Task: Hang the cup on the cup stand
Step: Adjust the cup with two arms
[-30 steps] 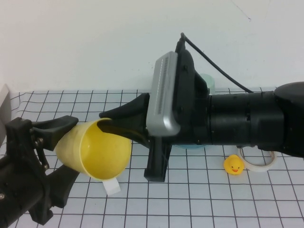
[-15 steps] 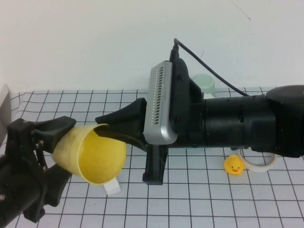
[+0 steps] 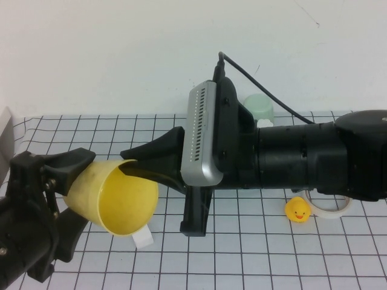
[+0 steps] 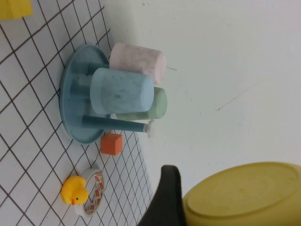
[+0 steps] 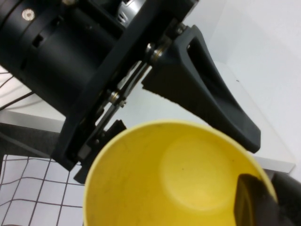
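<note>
— Up above the grid table, look: the right gripper has the yellow cup pinched by its rim, one finger inside the mouth and one outside, cup lying on its side in the air. Is that a handover?

— Looks like one to me. The left gripper has its jaws spread wide either side of the cup's body; whether they touch it I can't tell.

— So where's it meant to go?

— The cup stand, seen from the left wrist — a blue tray near the wall with a pink, a light blue and a pale green cup already on pegs. One free peg with a white knob sticks out.

— Next move, then?

— I'd guess the cup has to travel there mouth-first and line up with that free peg.

— Any writing?

— Only red marks on the tape roll by the rubber duck — too small to read.
</note>
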